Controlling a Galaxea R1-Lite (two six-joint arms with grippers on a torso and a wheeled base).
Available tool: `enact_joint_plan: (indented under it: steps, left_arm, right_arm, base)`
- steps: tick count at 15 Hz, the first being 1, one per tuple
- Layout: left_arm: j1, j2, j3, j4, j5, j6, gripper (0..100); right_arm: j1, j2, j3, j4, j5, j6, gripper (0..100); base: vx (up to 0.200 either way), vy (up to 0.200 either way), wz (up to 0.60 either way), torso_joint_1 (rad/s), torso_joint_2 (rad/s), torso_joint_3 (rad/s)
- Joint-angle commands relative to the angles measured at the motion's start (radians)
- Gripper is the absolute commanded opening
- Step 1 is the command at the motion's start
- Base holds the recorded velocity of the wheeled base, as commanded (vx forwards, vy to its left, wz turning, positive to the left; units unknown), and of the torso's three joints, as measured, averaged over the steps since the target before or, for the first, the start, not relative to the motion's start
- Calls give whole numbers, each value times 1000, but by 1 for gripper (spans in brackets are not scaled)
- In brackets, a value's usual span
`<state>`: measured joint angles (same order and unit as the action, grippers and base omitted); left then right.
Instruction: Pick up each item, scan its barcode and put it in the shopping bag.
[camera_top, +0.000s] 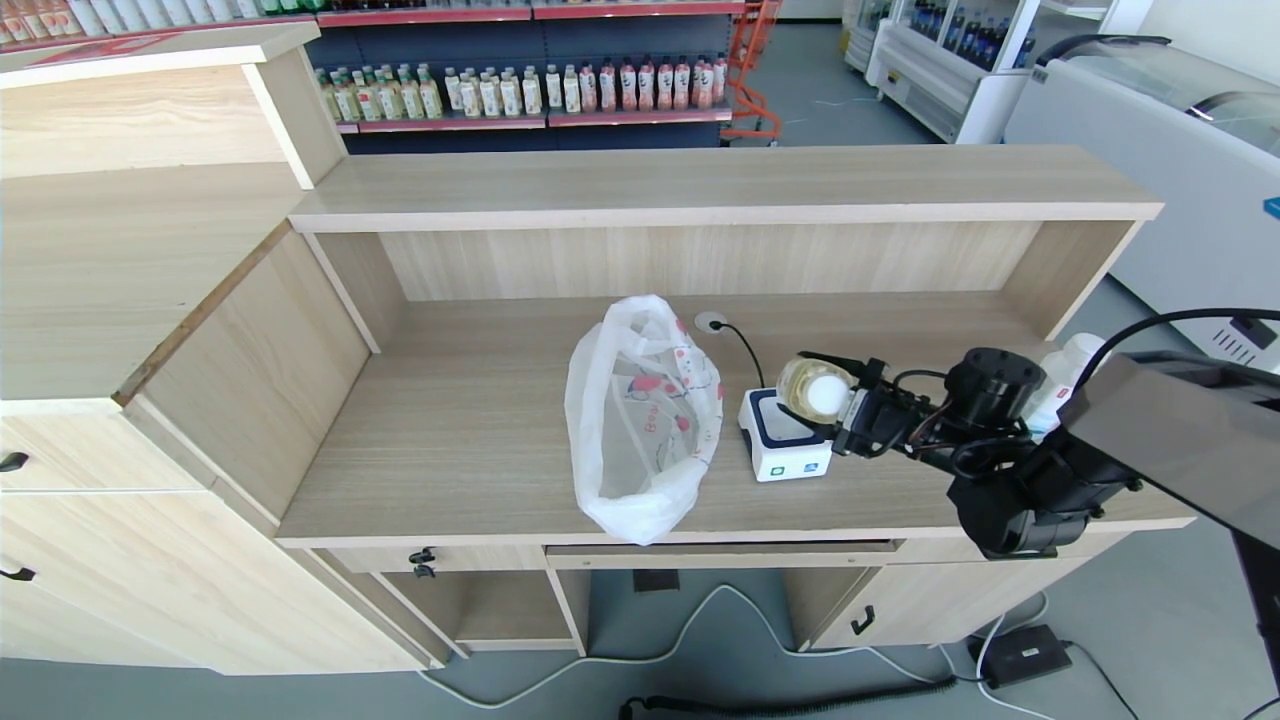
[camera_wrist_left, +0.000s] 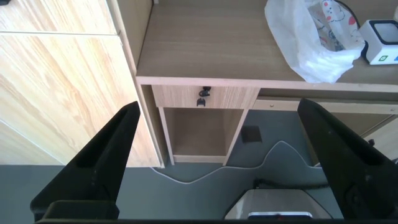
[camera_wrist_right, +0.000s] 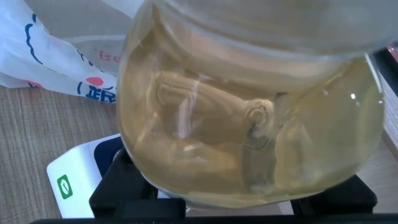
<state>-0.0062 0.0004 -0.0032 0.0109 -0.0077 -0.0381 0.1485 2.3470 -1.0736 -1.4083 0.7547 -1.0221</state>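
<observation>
My right gripper (camera_top: 825, 395) is shut on a clear bottle of yellowish liquid (camera_top: 812, 388) with a white cap, held lying over the white barcode scanner (camera_top: 785, 440) on the counter. In the right wrist view the bottle (camera_wrist_right: 249, 124) is close up, with the scanner (camera_wrist_right: 78, 177) beneath it and the bag (camera_wrist_right: 56, 56) beyond. The white plastic shopping bag (camera_top: 645, 415) lies open just left of the scanner. My left gripper (camera_wrist_left: 221, 162) hangs open above and in front of the counter, its fingers (camera_wrist_left: 99, 165) wide apart with nothing between them; the bag (camera_wrist_left: 311, 37) and scanner (camera_wrist_left: 380, 40) show above.
A white bottle (camera_top: 1065, 385) stands on the counter (camera_top: 470, 420) behind my right arm. The counter has a raised back wall and side walls. A cable (camera_top: 745, 350) runs from the scanner to a grommet. A drawer with a key (camera_wrist_left: 203, 96) sits under the front edge.
</observation>
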Motion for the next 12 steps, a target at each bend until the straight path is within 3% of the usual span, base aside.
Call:
enact_joint_plan:
  steps: [1, 12]
  left_arm:
    - [0, 0, 0, 0, 0, 0, 100]
    - [0, 0, 0, 0, 0, 0, 100]
  right_arm:
    - [0, 5, -2, -4, 0, 0, 0]
    - [-4, -15, 31, -63, -6, 65, 0]
  base:
    - [0, 0, 0, 0, 0, 0]
    - [0, 0, 0, 0, 0, 0]
